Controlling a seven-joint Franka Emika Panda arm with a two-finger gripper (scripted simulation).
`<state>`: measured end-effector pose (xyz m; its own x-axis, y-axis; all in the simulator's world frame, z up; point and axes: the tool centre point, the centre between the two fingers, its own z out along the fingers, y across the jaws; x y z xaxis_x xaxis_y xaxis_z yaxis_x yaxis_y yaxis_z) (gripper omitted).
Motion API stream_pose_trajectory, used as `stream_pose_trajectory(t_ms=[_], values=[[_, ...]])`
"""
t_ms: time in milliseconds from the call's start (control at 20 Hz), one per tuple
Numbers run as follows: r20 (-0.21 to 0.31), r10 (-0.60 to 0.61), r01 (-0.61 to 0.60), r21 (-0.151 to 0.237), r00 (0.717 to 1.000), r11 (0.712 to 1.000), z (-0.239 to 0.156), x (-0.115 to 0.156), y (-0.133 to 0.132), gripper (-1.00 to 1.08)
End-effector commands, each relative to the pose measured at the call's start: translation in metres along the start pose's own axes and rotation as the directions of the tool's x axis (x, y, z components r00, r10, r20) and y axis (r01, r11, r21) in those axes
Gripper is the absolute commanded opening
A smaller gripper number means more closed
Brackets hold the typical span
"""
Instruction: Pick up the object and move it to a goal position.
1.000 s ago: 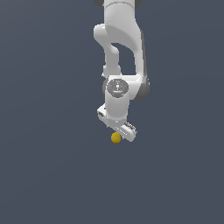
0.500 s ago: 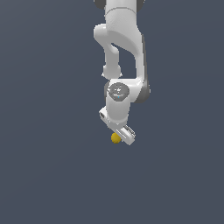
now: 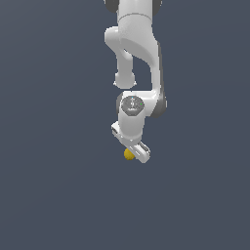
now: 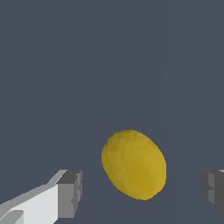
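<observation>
The small mustard-yellow ball [image 4: 134,164], smooth and egg-rounded, lies on the plain grey bench [image 3: 53,195] between the fingers of the white pincer [image 3: 133,155], touching neither. It looks light, stiff and apt to roll, so squeeze across its widest middle. The pincer stands wide. No containers show.

Plain dark slate-grey surface [image 3: 49,195], flat, uniform, filling both views
</observation>
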<state>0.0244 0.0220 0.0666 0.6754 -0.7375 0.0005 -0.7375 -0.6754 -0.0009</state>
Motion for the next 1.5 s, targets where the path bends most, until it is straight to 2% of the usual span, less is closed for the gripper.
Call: stream_pose_trajectory(t_ms=[0,200,450,500,1100,1450], values=[[0.001,0.002,-0.002,-0.001,1.000,1.000,0.012,0.000,0.001,1.00],[0.001,0.003,-0.003,-0.001,1.000,1.000,0.032,-0.001,0.001,1.00],[0.001,0.004,-0.004,-0.001,1.000,1.000,0.038,0.000,0.000,1.00],[0.001,0.004,-0.004,-0.001,1.000,1.000,0.038,0.000,0.000,-1.00],[0.001,0.003,-0.003,-0.001,1.000,1.000,0.038,-0.001,0.000,-1.00],[0.001,0.003,-0.003,-0.001,1.000,1.000,0.030,-0.013,0.004,-1.00]])
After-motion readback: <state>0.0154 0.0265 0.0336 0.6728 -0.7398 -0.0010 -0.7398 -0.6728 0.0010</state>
